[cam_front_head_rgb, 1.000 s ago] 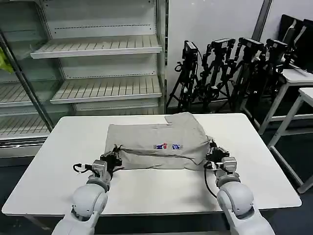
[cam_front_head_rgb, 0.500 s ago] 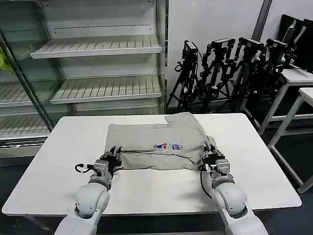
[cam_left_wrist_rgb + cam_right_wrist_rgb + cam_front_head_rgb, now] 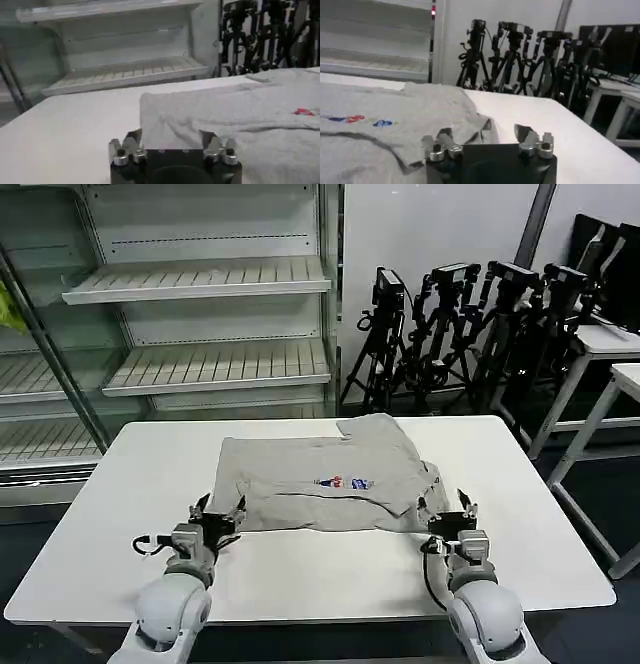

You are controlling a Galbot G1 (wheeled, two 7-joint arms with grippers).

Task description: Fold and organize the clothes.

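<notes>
**T-shirt partly folded on the table; both grippers empty at its near corners**

1. Left gripper. You will find it low over the white table, just off the near-left corner of the T-shirt. Its fingers are spread and grip nothing. In the left wrist view the left gripper faces the cloth, whose near edge lies just ahead of the fingertips and partly between them; contact cannot be confirmed. Judge this placement as a stand-off position: the jaws are lined up with the corner for a grasp.

2. The T-shirt. It lies flat at the middle of the table, with a fold line running across it just below the small chest print. A flap at the far edge juts toward the shelving unit. The near hem is parallel to the table's front edge, which gives both arms equal reach.

3. Right gripper. It sits low at the near-right corner, fingers likewise spread and empty. In the right wrist view the right gripper has the rumpled corner just ahead of one finger, with bare table ahead of the other. Expect the cloth to drape and slip if pinched shallowly.
</notes>
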